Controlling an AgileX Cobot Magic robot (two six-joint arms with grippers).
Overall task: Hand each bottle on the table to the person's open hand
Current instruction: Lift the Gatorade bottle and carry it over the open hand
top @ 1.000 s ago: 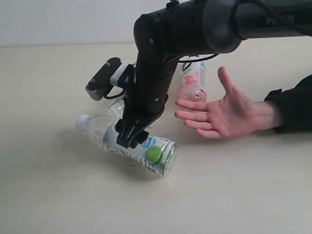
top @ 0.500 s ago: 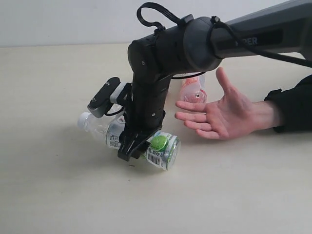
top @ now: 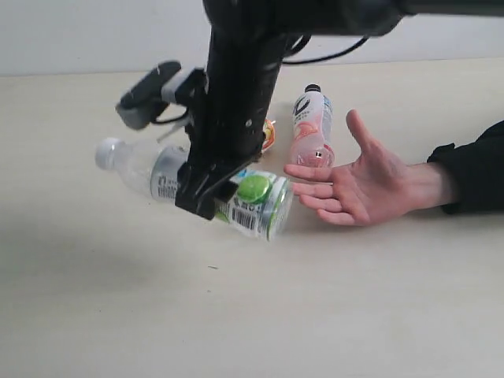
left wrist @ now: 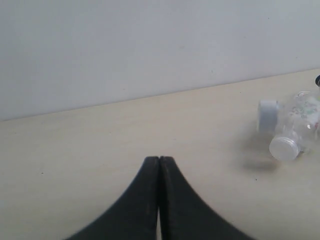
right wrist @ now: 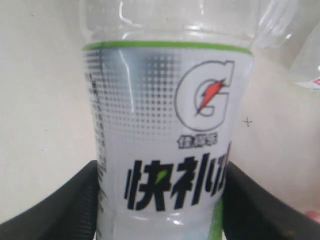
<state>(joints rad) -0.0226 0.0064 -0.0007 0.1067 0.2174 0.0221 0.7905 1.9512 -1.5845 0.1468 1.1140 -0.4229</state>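
**Lime bottle held beside the open hand**

The right gripper (top: 206, 197) was clamped across the middle of the lime bottle (top: 260, 206). The right wrist view showed a black finger (right wrist: 55, 205) pressed against each side of the white printed label. The bottle lay nearly level, with its base end toward the hand (top: 366, 185) and its white cap pointing away from it. The base sat just beside the fingertips; contact could not be told. Nor could it be told whether the lower edge of the bottle touched the table (top: 354, 315).

The hand rested palm-up on the table with its fingers spread toward the bottle, and a black sleeve covered the wrist. The pink bottle (top: 311, 130), black-capped, lay on the table just behind the fingers. A sliver of an orange-labelled bottle (top: 269, 135) showed farther from the hand, behind the black arm (top: 236, 87).

The left gripper (left wrist: 159, 167) had its jaws pressed together, holding nothing, over bare table. Its place relative to the hand was not shown. Its view caught a clear white-capped bottle (left wrist: 292, 132) lying on the table.
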